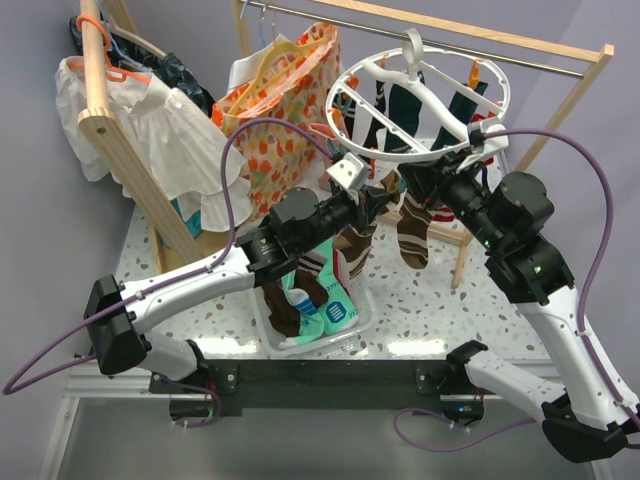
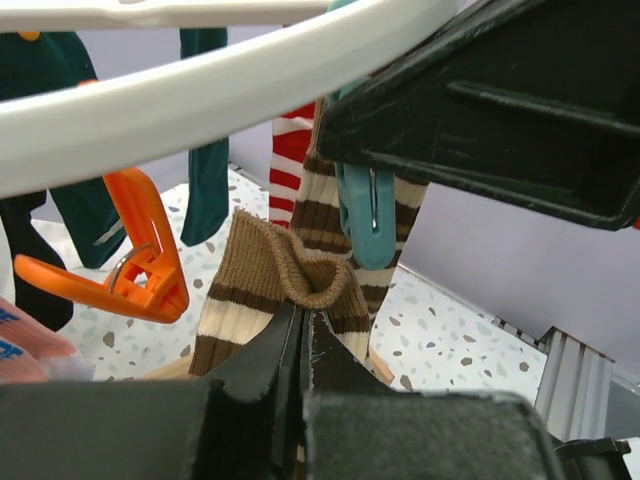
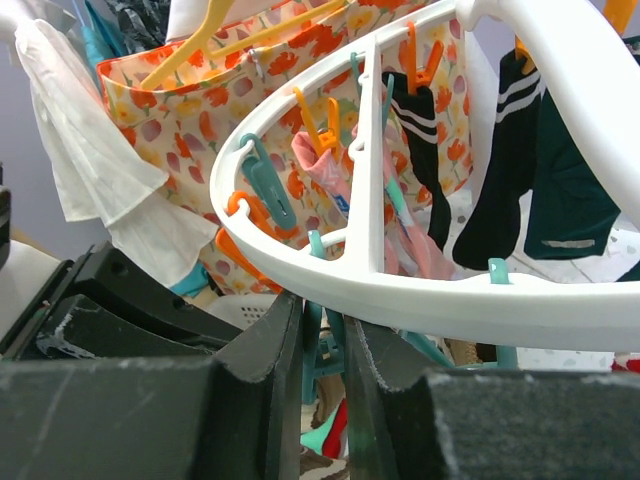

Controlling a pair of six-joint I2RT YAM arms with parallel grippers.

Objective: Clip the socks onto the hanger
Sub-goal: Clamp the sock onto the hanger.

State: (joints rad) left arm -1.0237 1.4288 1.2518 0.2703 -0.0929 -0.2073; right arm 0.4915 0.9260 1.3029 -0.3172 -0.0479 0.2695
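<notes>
The white round hanger (image 1: 420,95) hangs from the metal rod with several dark socks clipped to it. My left gripper (image 2: 303,312) is shut on the cuff of a brown sock with cream stripes (image 2: 250,300) and holds it up just under the ring (image 2: 200,100), beside a teal clip (image 2: 365,225). In the top view it (image 1: 385,200) sits under the ring's near edge. My right gripper (image 3: 322,310) is closed around a teal clip (image 3: 330,350) under the ring (image 3: 450,295). Another brown striped sock (image 1: 415,235) hangs there, with a red-and-white one (image 2: 290,170) behind.
A clear basket (image 1: 262,320) with teal and brown socks stands on the speckled table below the left arm. A floral bag (image 1: 290,110) and a white shirt (image 1: 150,120) hang at the back left. An orange clip (image 2: 140,265) dangles left of the held sock. The wooden rail (image 1: 480,38) crosses the back.
</notes>
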